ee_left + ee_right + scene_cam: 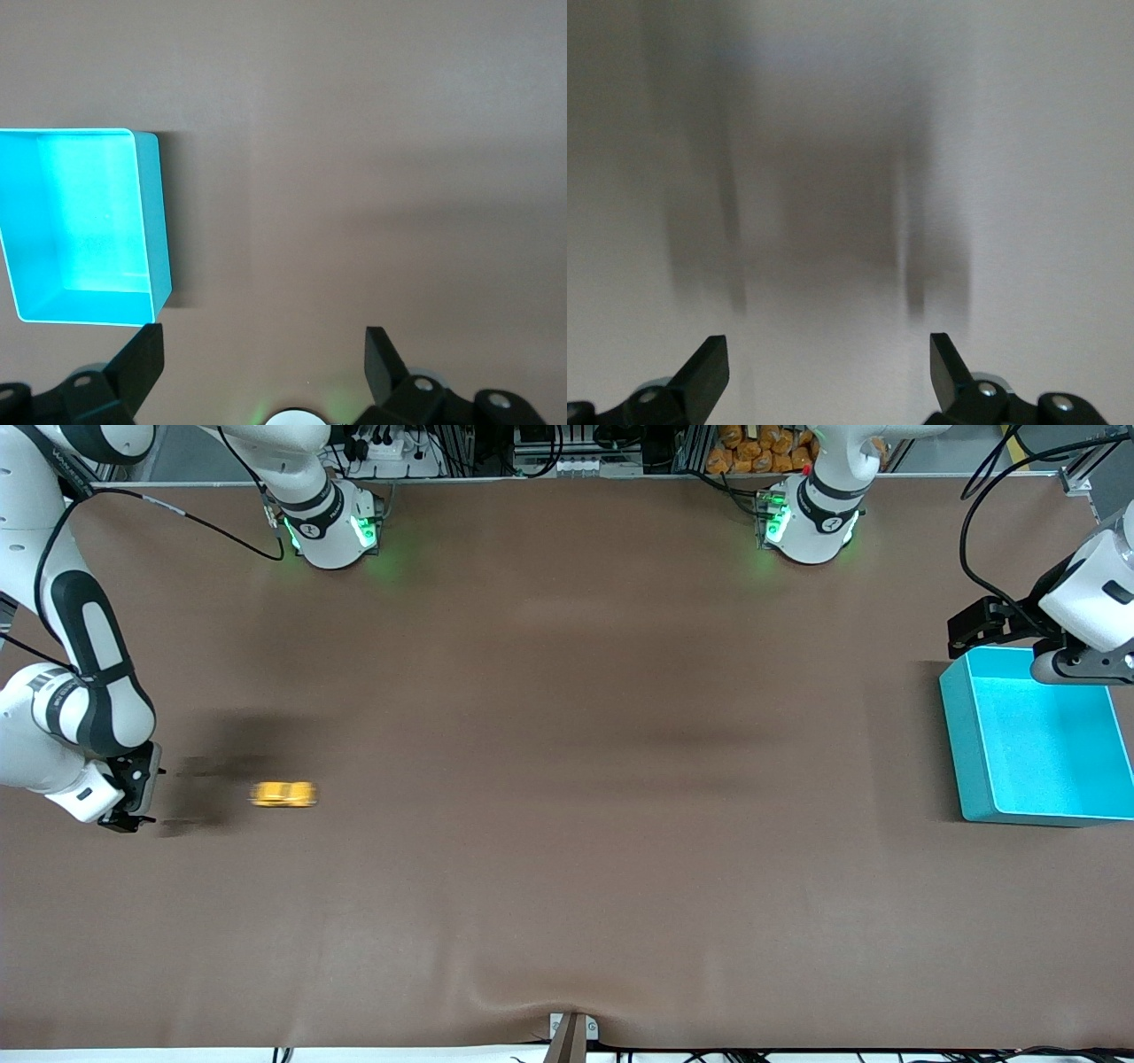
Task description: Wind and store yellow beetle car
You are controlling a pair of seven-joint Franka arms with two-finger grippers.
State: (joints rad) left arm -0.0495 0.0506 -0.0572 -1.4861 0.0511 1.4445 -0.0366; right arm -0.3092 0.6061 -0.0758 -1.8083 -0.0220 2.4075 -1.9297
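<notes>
The yellow beetle car point(283, 794) stands on the brown table toward the right arm's end and looks smeared along its length. My right gripper point(140, 795) is low over the table beside the car, a short gap away, open and empty. Its wrist view shows open fingers point(709, 367) over bare table and shadow, with no car. The teal bin point(1036, 815) stands at the left arm's end and is empty. My left gripper point(967, 633) hovers by the bin's corner farthest from the front camera, open and empty. The left wrist view shows the bin point(155, 221) and the open gripper point(263, 354).
The brown mat point(567, 735) covers the whole table between the car and the bin. The two arm bases point(332, 527) stand along the edge farthest from the front camera. A small bracket point(571, 1036) sits at the nearest edge.
</notes>
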